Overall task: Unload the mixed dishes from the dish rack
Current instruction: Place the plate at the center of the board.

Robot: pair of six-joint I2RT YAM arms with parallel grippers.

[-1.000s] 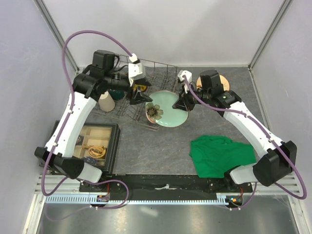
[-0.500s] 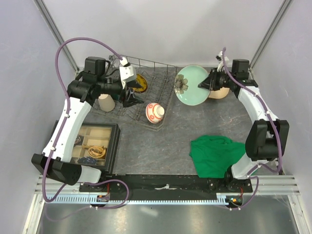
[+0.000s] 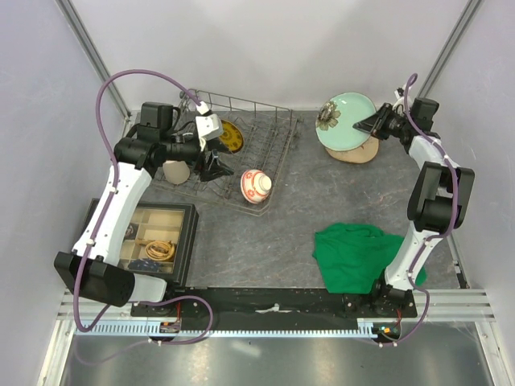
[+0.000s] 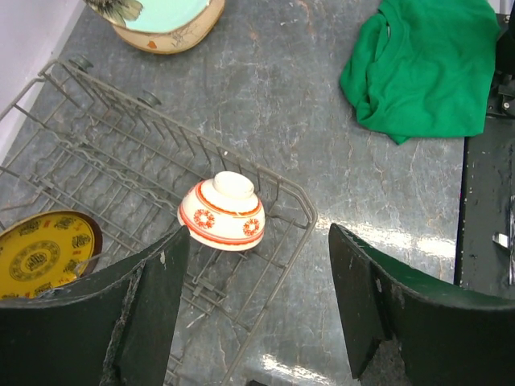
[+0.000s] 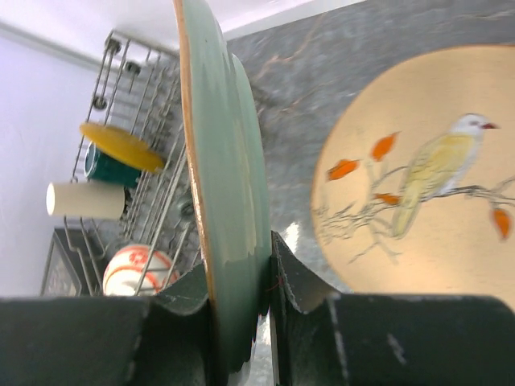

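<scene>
Pale mint-green plate (image 3: 348, 121): my right gripper (image 3: 370, 125) is pinching its rim between both jaws and holding it nearly flat over the far right corner of the table. It is hanging directly above the cream plate (image 5: 426, 185), which is lying flat there with its painted bird facing up. I cannot tell whether the two plates are touching.

My left gripper (image 4: 256, 281) is hovering over the near side of the dish rack (image 4: 96, 141) with its jaws spread wide and nothing between them.

Progress, as I am judging it:
- One dish, the cream plate, is resting outside the rack.
- One dish, the mint-green plate, is travelling in my right jaws and is not yet set down.
- Four dishes are waiting in the rack, so roughly a third of the unloading is done.

Count of items:
- Plates: three. The third, the yellow-patterned plate (image 3: 232, 135), is leaning in the tines toward the far side of the rack.
- Bowls: one. The small red-and-white bowl (image 4: 221, 211) is sitting upside down at the rack's near right corner.
- Cups: one. The tall beige cup (image 3: 175, 170) is standing at the rack's left edge.
- Mugs: one. The dark green mug (image 5: 105, 166) is showing just beside the yellow-patterned plate.
- Racks: one.
</scene>
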